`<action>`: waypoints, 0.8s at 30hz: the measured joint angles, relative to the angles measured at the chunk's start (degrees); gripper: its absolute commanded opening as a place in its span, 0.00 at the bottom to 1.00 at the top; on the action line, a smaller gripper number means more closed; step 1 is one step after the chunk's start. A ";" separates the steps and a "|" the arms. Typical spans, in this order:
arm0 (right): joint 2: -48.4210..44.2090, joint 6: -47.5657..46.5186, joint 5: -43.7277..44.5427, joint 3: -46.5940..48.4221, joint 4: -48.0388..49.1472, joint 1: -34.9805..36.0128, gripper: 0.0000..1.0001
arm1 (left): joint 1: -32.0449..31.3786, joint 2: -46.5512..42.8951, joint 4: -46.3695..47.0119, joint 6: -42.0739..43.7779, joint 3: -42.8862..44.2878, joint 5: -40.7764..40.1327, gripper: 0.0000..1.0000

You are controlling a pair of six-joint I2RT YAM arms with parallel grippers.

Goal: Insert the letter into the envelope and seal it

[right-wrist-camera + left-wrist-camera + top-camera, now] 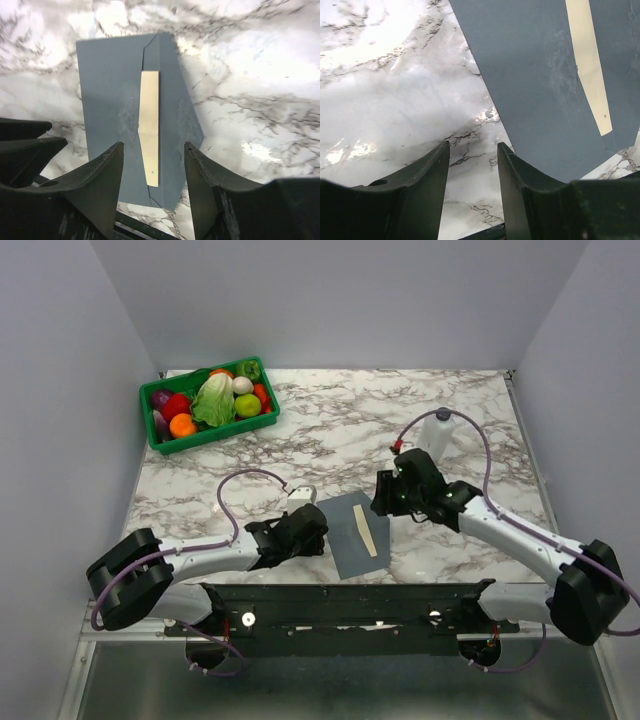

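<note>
The slate-grey envelope [345, 540] lies flat on the marble table between the two arms. Only a narrow cream strip of the letter [367, 533] shows, in the gap between the envelope's body and its open flap. My left gripper [318, 527] hovers at the envelope's left edge, open, with bare marble between its fingers; in its wrist view the envelope [540, 90] and letter strip [590, 65] lie to the upper right of the gripper [472, 146]. My right gripper [385, 503] is open above the envelope's far right side, holding nothing, and looks down on the envelope [110, 100] and letter [149, 125].
A green basket [215, 436] of toy vegetables stands at the back left. A white bottle [437, 433] stands at the back right, near the right arm's cable. A black frame [340, 605] runs along the table's near edge, just below the envelope.
</note>
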 measured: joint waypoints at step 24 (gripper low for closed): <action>-1.36 -1.66 -9.07 -4.87 8.59 -38.93 0.73 | 0.44 -3.56 -2.91 2.60 -0.44 -1.90 0.74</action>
